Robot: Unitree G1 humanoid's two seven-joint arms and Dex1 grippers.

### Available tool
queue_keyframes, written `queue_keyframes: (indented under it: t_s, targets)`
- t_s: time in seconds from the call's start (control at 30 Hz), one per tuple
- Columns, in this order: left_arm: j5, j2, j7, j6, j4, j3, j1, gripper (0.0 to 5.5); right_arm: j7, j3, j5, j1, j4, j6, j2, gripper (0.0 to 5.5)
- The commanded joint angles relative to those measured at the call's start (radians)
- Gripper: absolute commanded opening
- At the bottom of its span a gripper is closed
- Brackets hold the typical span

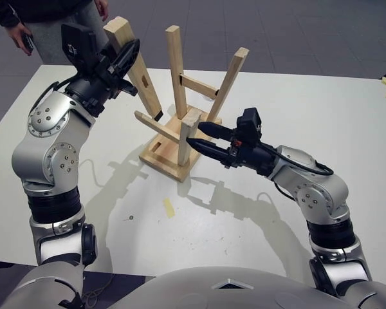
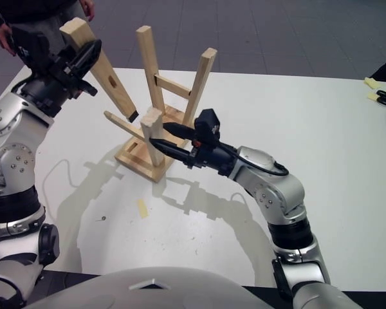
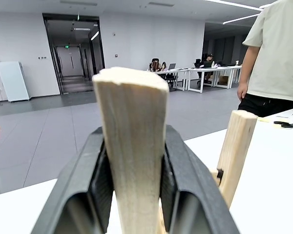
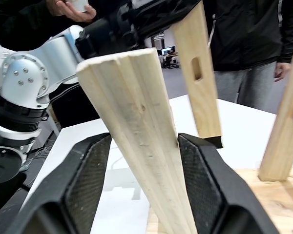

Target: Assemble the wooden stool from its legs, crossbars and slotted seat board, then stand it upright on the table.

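- Right pincer: closing on the near leg, one finger on each side, low over the table. A pale scrap of tape lies on the table nearer still.
- The near leg stands at the front corner of the seat board, which lies flat on the table (the stool is upside down, legs pointing up).
- A short crossbar sticks out from the near leg toward the robot's left, its free end in the air.
- Left pincer: raised over the table's far left part, clamped on the upper part of a loose leg. That leg slopes down toward the stool. Its lower end is just beside the short crossbar, and I cannot tell whether they touch.
- Farthest, the back left leg and back right leg rise from the seat board, joined by a second crossbar.
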Motion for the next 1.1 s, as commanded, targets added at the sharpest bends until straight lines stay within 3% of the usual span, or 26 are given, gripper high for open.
queue_keyframes:
  t_s: [0.03,0.2,0.53,0.87,1.1]
  targets:
    - [0.024,0.007,0.005,0.004,-0.014,-0.016,0.009,1.04,-0.044,-0.045,0.0,0.063,-0.038,0.022,-0.016,2.24]
    - [0.059,0.015,0.004,-0.008,-0.003,-0.028,0.008,1.04,-0.035,-0.095,0.02,0.115,-0.065,0.032,-0.054,2.18]
    - [0.093,0.017,0.006,-0.009,-0.018,-0.023,0.042,1.04,0.026,-0.196,0.058,0.242,-0.15,0.048,-0.181,0.73]
    - [0.102,0.093,-0.032,-0.047,0.078,0.053,-0.026,1.04,0.057,-0.11,0.038,0.036,-0.059,0.011,-0.125,2.2]
    - [0.107,0.084,-0.056,-0.063,0.105,0.036,-0.033,1.04,0.101,-0.053,0.014,-0.07,0.035,-0.013,-0.071,3.32]
